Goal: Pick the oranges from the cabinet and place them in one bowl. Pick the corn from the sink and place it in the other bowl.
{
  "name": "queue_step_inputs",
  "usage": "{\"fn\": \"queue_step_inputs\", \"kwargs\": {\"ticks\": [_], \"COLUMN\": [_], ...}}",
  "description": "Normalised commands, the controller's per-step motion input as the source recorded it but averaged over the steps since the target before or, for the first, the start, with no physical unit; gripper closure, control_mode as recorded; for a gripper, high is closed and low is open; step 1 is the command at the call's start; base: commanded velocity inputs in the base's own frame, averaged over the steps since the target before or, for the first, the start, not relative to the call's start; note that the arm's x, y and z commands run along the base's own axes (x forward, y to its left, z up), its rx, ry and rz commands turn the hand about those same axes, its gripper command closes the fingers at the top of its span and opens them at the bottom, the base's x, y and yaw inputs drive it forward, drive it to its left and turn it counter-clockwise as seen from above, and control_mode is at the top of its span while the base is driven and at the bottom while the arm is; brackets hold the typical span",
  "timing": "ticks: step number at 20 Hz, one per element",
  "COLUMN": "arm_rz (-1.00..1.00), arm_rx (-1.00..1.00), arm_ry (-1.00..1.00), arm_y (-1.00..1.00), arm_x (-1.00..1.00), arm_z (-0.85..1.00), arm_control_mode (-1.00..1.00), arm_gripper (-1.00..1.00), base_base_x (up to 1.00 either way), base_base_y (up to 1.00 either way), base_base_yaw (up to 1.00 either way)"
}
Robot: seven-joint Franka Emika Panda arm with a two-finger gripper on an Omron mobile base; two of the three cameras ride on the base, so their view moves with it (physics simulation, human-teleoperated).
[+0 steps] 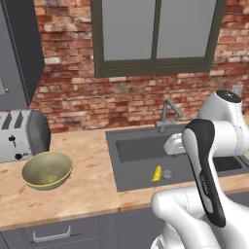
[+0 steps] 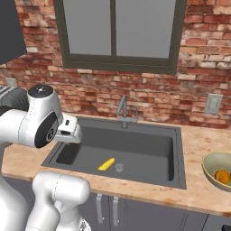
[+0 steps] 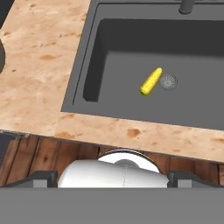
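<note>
No readable text, labels or numbers anywhere.

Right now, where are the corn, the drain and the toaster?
corn [image 3: 151, 82], hand view, middle of the cob
drain [image 3: 168, 82], hand view, its centre
toaster [image 1: 22, 133], left base view, its front face

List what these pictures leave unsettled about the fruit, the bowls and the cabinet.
- Right bowl, right base view: frame edge cuts it; one orange shows, a second cannot be confirmed.
- Cabinet, left base view: edge-cropped, inside hidden.
- Corn, hand view: greenish end too small to place.
- Left bowl: looks empty.
</note>
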Motion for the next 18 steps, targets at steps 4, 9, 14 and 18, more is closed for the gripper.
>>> {"fn": "queue_step_inputs", "kwargs": {"ticks": [4, 9, 14, 18], "arm_rz": [0.0, 0.0, 0.0, -0.05], "arm_rx": [0.0, 0.0, 0.0, -0.03], "arm_ry": [0.0, 0.0, 0.0, 0.0], "arm_y": [0.0, 0.0, 0.0, -0.03], "arm_x": [0.1, 0.39, 0.56, 0.54], "arm_z": [0.0, 0.0, -0.07, -0.36], "arm_control_mode": [-1.0, -1.0, -1.0, -1.0], "arm_gripper": [-1.0, -1.0, -1.0, -1.0], "base_base_x": [0.0, 0.0, 0.0, 0.0], "base_base_y": [0.0, 0.0, 0.0, 0.0], "base_base_yaw": [0.0, 0.0, 0.0, 0.0]}}
